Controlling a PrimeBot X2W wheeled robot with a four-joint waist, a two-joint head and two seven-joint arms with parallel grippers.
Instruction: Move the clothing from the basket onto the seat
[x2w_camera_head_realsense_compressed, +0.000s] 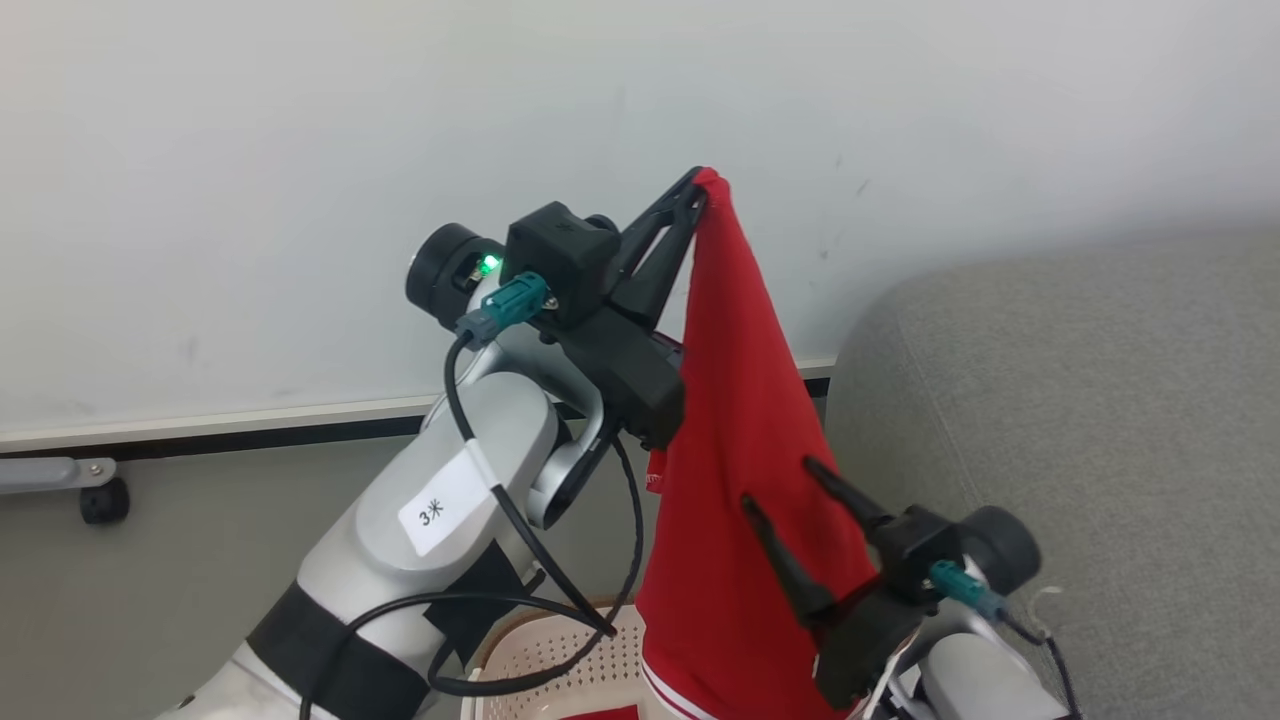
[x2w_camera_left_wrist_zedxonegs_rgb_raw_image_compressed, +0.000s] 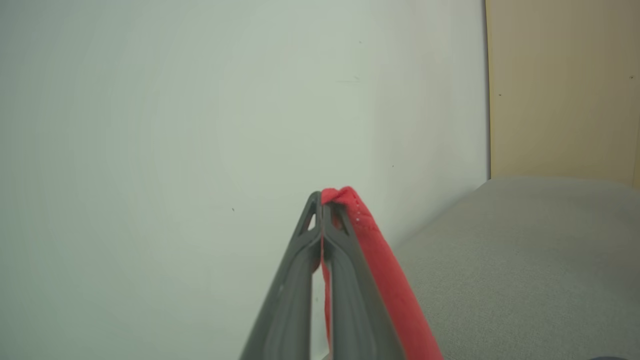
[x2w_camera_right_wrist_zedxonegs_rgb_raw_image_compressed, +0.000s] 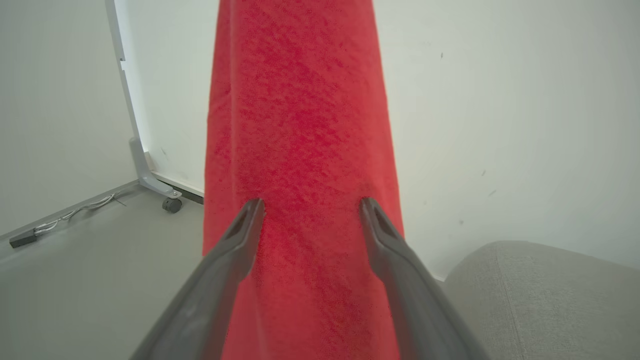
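Leftmost, a small black castor (x2w_camera_head_realsense_compressed: 104, 500) rests on the grey floor (x2w_camera_head_realsense_compressed: 150, 600) below a white wall. Next, the left claw (x2w_camera_head_realsense_compressed: 700, 183) is high up, its fingers pinched closed on the top of a red garment (x2w_camera_head_realsense_compressed: 740, 440). The garment hangs in a long drape over the right rim of the cream basket (x2w_camera_head_realsense_compressed: 545, 655). Just right of it, the right claw (x2w_camera_head_realsense_compressed: 777, 482) stands wide open and grips nothing. Its two fingers sit against the middle of the cloth, and contact is unclear. Furthest right is the grey seat (x2w_camera_head_realsense_compressed: 1080, 450), with its near left corner bare. The step in hand looks like passing the garment to the right claw. The next move probably calls for the right claw to close on the cloth before the left lets go. The basket and the garment's striped hem are cut off below, so whether the hem hangs clear is hidden.
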